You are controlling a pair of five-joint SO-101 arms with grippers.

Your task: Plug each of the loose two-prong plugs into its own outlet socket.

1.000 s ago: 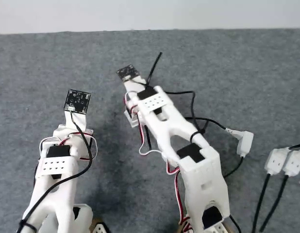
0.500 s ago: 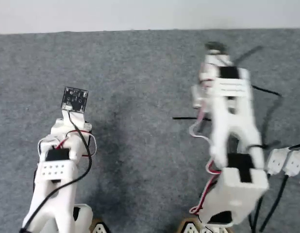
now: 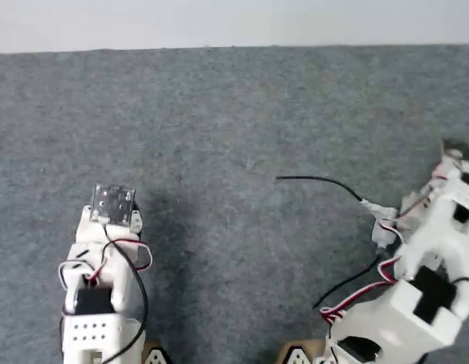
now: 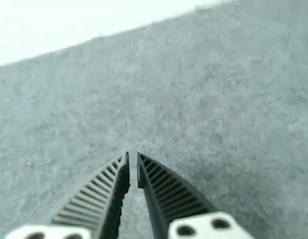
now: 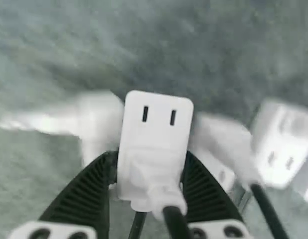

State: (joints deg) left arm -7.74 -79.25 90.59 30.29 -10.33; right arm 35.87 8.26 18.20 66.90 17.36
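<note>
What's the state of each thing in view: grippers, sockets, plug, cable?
left gripper, shut, holding nothing
right gripper, shut on the held socket
held socket, clamped in the right gripper, both slots empty
second socket, lying free beyond it, slots empty
plug, pushed into a socket
black cable, lying slack

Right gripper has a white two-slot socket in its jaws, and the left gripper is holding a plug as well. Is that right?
Not quite. The left gripper holds nothing: the left wrist view shows it shut over the bare grey table. The right gripper does grip the white two-slot socket.
</note>
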